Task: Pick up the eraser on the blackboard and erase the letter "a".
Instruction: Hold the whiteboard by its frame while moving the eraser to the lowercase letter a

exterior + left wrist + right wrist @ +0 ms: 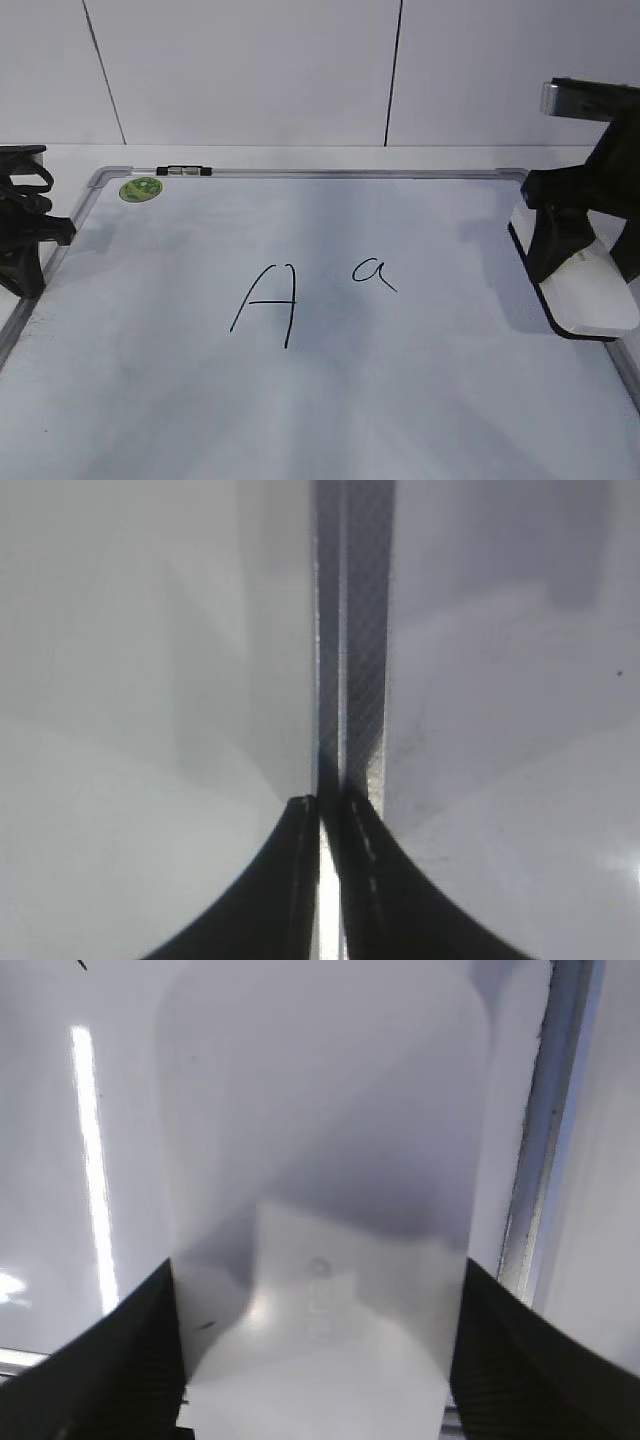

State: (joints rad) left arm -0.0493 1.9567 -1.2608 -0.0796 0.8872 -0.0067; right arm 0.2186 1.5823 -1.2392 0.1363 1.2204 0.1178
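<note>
Two marker letters, "A" point(266, 305), "a" point(373, 272)

We get bright, even light in the exterior view; the large white dry-erase blackboard with silver-grey frame point(300, 400) looks mottled with soft grey patches. The black right claw point(556, 240) casts a faint shadow leftward on it. Left wrist view is soft, grainy, dark along the frame strip. Right wrist view is blurry, a vertical glare streak at left; the white rounded plastic eraser point(320, 1190) sits shaded, out of focus.

Glossy white blackboard point(400, 400), metal frame; smooth plastic eraser point(320, 1160).
</note>
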